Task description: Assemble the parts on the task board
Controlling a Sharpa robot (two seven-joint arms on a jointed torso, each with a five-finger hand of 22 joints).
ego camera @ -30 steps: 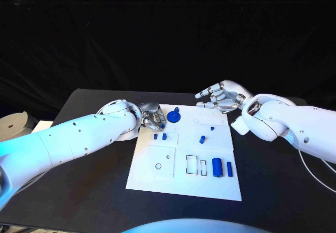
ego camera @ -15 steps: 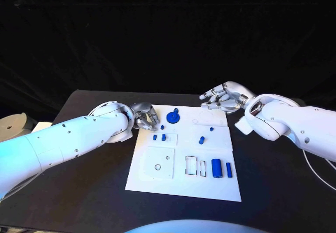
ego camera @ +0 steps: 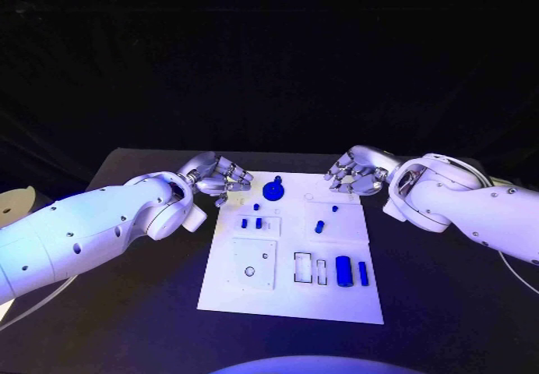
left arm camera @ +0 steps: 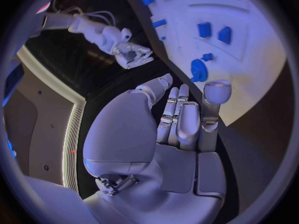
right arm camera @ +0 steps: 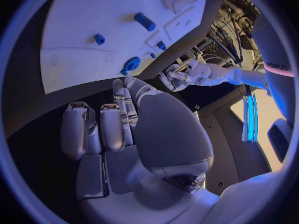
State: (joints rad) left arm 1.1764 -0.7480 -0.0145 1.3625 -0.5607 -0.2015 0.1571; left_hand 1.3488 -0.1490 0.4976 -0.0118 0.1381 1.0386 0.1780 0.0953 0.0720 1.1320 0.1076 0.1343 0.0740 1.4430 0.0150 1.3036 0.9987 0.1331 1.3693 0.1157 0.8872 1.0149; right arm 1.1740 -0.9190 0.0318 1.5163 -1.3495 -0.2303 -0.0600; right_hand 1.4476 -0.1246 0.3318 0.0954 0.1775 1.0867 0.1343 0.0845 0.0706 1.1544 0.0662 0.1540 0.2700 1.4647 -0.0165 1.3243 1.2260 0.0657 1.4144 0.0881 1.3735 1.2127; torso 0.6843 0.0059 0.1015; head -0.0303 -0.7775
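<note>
I see the task board [ego camera: 290, 290] lying flat in the middle of my black worktop [ego camera: 135, 312], long side running near to far. My left hand [ego camera: 219, 178] hovers just off the board's far left corner, fingers slightly curled and apart, holding nothing as far as I can tell. My right hand [ego camera: 354, 173] hangs over the far right corner, fingers loosely bent, also holding nothing. Between the two hands, at the far edge, a round blue disc part [ego camera: 274, 188] sits on the board. Nearer, two small blue pegs [ego camera: 251, 223] stand side by side left of centre, with another small blue peg [ego camera: 319, 227] to their right. On the near right, a thick blue cylinder [ego camera: 343, 271] lies beside a thin blue bar [ego camera: 363, 273], close together; whether they touch is hard to judge.
</note>
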